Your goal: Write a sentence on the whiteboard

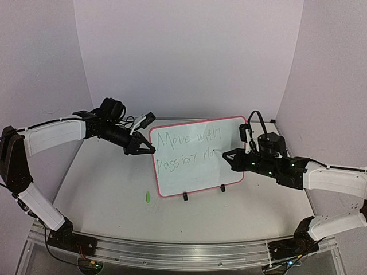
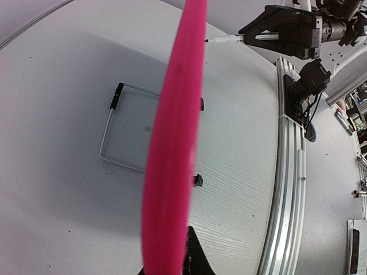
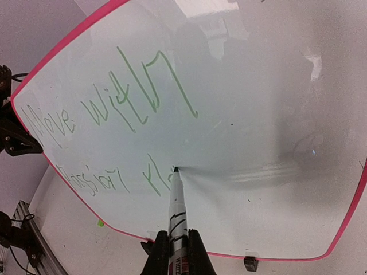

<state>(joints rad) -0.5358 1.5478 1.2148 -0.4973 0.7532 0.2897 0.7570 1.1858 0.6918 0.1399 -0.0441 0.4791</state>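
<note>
The small white whiteboard point(image 1: 200, 177) with the thin pink frame and round corners stands up near the middle of the pale grey table point(image 1: 97, 195). It rests on two little black clip feet point(image 1: 185, 196), with a thin wire stand point(image 2: 114, 137) behind it. We see the green sentence point(image 1: 172, 139) on it in two slanted lines. The top line says "Move with". The lower line starts with a word like "Passion" and then a few more letters that we cannot read well. The black left claw point(image 1: 150, 150) reaches in from the left side. It is clenched on the left edge of the whiteboard, about halfway up, and in its own camera the pink frame runs right between its fingers. The black right claw point(image 1: 225, 153) is in front of the whiteboard on the right side, a little apart from the white face. It grips a thin white marker pen point(image 3: 176, 200) tightly between its two fingers. The dark tip of the marker touches the whiteboard at the end of the lower line, just after the last green letter. So the whiteboard sits between our two claws, with one claw pinching its edge and the other pointing the marker at it. A small green thing point(image 1: 147, 197) lies on the table just to the left of the lower left corner of the whiteboard.
</note>
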